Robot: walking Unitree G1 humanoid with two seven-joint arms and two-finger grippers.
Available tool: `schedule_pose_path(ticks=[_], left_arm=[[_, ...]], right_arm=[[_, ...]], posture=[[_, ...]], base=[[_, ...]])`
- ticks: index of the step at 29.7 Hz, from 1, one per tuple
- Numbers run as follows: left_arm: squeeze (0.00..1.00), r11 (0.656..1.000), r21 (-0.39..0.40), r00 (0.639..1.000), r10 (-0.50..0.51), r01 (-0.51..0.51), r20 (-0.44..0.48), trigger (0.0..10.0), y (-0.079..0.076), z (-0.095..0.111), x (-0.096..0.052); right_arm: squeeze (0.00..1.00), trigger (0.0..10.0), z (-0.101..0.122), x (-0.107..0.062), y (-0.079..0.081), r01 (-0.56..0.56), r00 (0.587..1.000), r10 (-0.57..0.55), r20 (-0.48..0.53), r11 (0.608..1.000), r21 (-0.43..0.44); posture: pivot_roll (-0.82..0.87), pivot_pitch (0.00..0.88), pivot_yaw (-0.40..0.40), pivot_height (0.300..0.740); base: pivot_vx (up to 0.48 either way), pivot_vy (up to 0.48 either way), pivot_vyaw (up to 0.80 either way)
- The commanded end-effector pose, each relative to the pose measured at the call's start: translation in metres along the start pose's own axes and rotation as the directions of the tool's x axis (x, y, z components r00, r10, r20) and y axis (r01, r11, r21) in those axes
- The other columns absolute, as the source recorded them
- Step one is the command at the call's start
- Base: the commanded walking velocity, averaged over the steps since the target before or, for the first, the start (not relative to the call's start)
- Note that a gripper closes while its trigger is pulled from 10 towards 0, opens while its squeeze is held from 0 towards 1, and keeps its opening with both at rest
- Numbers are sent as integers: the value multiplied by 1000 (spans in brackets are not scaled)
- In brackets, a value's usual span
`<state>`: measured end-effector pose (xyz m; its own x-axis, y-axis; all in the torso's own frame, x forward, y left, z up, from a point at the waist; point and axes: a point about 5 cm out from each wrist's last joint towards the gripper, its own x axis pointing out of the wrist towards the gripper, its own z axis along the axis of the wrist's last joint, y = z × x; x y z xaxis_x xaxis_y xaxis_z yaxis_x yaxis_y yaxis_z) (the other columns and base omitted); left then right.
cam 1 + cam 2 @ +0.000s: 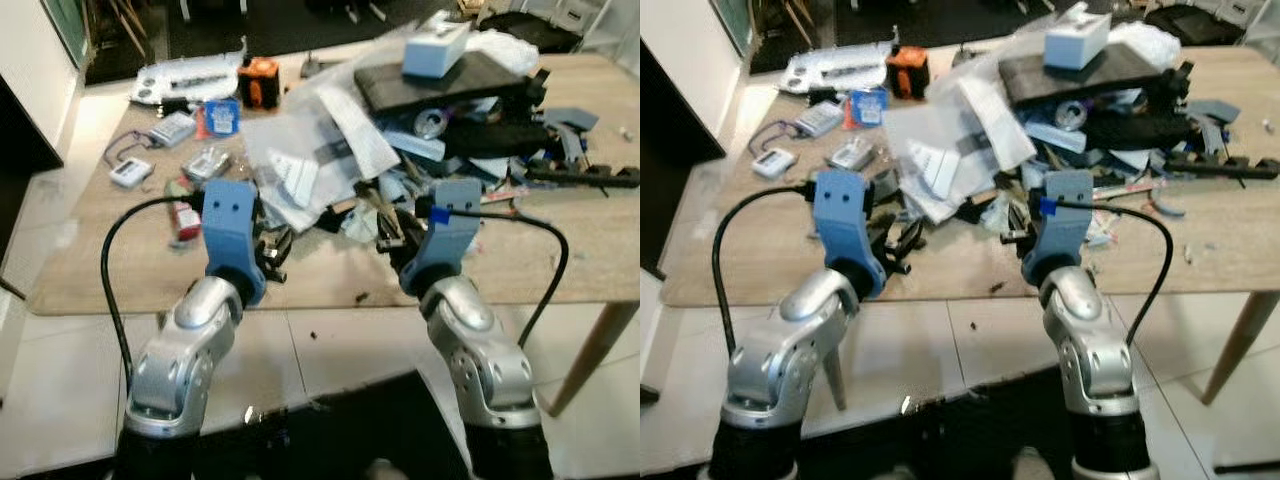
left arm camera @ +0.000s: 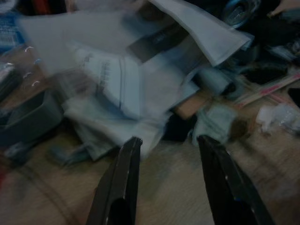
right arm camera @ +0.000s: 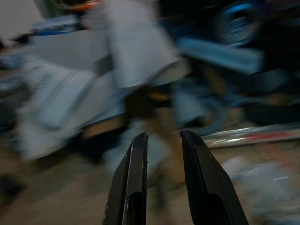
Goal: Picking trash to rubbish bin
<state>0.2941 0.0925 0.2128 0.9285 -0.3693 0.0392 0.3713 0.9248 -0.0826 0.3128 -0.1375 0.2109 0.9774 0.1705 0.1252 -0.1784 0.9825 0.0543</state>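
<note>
Reaching over the near edge of the wooden table (image 1: 90,270), both arms hold their grippers well above the tabletop. The left gripper (image 2: 166,145) has its fingers partly open, empty, pointing at a heap of white papers and plastic bags (image 1: 310,150). The right gripper (image 3: 163,137) has its fingers a narrow gap apart, empty, aimed at the blurred clutter beside that heap. Farther back lie a dark case (image 1: 440,85) with a white box (image 1: 435,48) on top and an orange object (image 1: 262,80).

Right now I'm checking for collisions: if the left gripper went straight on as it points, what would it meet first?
Probably the crumpled white paper at the pile's near edge; the open left gripper hangs over bare table just short of it, though depth is unclear.
</note>
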Motion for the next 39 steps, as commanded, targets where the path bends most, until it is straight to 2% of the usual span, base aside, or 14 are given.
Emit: schedule_pose_path(ticks=[1,13,15,17,20,21,22,27,32,39], left_arm=[[0,1000,4,1000,28,-28,-13,10000,5,-4,-3],[0,999,19,999,46,-45,-14,10000,7,-5,-2],[0,999,22,999,46,-46,-19,10000,7,-6,-2],[0,999,30,999,44,-43,-30,10000,8,-7,-1],[0,999,30,999,42,-42,-31,10000,8,-7,-1],[0,999,31,999,41,-40,-32,10000,8,-7,-1],[0,999,35,999,37,-36,-33,10000,9,-7,0],[0,998,51,999,24,-22,-35,10000,9,-6,4],[0,995,94,999,-12,16,-41,10000,11,-4,13],[0,991,136,1000,-8,10,-17,10000,20,8,28]], right_arm=[[0,10000,-6,-1,7,-24,1000,24,-18,1000,14],[0,10000,-6,0,8,-31,999,31,-21,999,12],[0,10000,-5,2,5,-24,1000,24,-21,1000,3],[0,10000,-2,6,-7,7,1000,-8,-21,1000,-25],[0,10000,1,8,-15,24,1000,-24,-20,999,-32],[63,10000,3,11,-24,39,999,-40,-17,998,-41],[1000,10000,5,14,-30,43,999,-44,-19,997,-58],[1000,10000,5,23,-44,43,996,-51,-70,994,-105],[1000,10000,-5,39,-63,6,980,-37,-198,988,-154],[1000,10000,-5,62,-84,-21,966,-25,-256,984,-176]], posture=[[33,181,46,740],[33,182,42,740],[33,182,42,740],[31,185,49,740],[31,185,49,740],[31,187,52,740],[33,187,53,740],[31,189,51,740],[21,196,42,740],[25,225,12,740]], base=[[0,0,0],[0,0,0],[0,0,0],[0,0,0],[0,0,0],[0,0,0],[0,0,0],[0,0,0],[0,0,0],[0,0,0]])
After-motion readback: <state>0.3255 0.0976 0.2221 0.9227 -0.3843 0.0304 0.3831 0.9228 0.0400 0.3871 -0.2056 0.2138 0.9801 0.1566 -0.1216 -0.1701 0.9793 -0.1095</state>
